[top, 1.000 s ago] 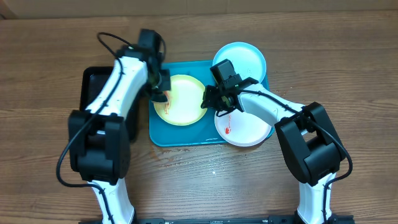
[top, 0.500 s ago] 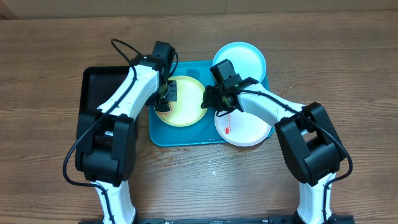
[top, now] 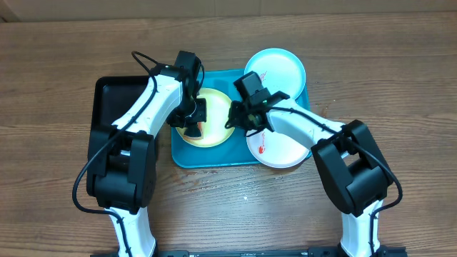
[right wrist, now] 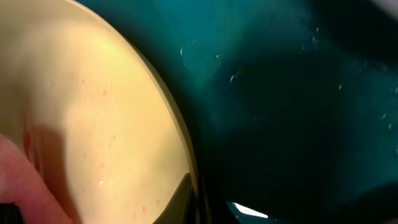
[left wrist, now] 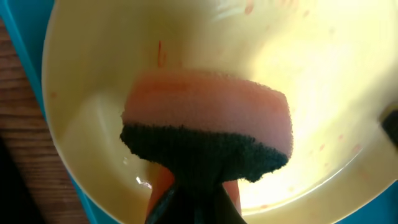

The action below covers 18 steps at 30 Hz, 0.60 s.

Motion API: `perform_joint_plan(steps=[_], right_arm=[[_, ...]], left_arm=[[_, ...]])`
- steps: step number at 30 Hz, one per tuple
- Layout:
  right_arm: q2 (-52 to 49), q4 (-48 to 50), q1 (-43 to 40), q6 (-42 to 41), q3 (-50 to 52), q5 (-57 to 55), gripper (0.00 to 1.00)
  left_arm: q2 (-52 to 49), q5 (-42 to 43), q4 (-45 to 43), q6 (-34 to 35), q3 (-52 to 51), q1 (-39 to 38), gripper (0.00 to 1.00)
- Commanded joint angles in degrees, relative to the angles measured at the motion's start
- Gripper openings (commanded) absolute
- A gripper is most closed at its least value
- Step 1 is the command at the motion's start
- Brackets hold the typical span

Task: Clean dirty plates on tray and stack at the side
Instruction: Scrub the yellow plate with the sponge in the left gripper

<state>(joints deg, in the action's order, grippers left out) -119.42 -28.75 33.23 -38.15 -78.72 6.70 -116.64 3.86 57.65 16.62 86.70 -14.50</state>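
Observation:
A yellow plate (top: 216, 111) lies on the teal tray (top: 214, 157). My left gripper (top: 193, 128) is shut on an orange sponge with a dark scrub side (left wrist: 208, 118) and presses it onto the yellow plate (left wrist: 311, 74). The plate bears faint red specks. My right gripper (top: 235, 120) is shut on the yellow plate's right rim (right wrist: 180, 143), one finger inside and one outside. A white plate (top: 282, 151) with a red smear lies on the tray's right front. A light blue plate (top: 282, 68) lies at the tray's far right corner.
A black bin (top: 114, 93) stands left of the tray, under my left arm. The brown wooden table (top: 235, 207) surrounds everything. The teal tray floor (right wrist: 280, 93) shows beside the plate in the right wrist view.
My left gripper has carried the sponge from the plate's left edge toward its near middle. My right gripper has shifted slightly left, still on the rim.

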Motion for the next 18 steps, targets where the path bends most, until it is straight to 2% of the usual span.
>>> perform_joint_plan(steps=[1, 5, 14, 18], right_arm=[[-0.9, -2.4, 2.6, -3.7, 0.6, -10.2, 0.04], [-0.9, -3.7, 3.5, -5.4, 0.6, -16.0, 0.04], [-0.9, -4.0, 3.4, -5.4, 0.6, -17.2, 0.04], [-0.9, -3.9, 3.4, -5.4, 0.6, -17.2, 0.04]], left_arm=[[-0.3, -0.3, -0.9, 1.9, -0.4, 0.2, 0.04], [-1.9, -1.9, -1.9, 4.2, -0.4, 0.2, 0.04], [-6.5, -2.5, -1.0, 4.8, -0.4, 0.2, 0.04], [-6.4, 1.4, -0.8, 1.7, 0.3, 0.2, 0.04]])
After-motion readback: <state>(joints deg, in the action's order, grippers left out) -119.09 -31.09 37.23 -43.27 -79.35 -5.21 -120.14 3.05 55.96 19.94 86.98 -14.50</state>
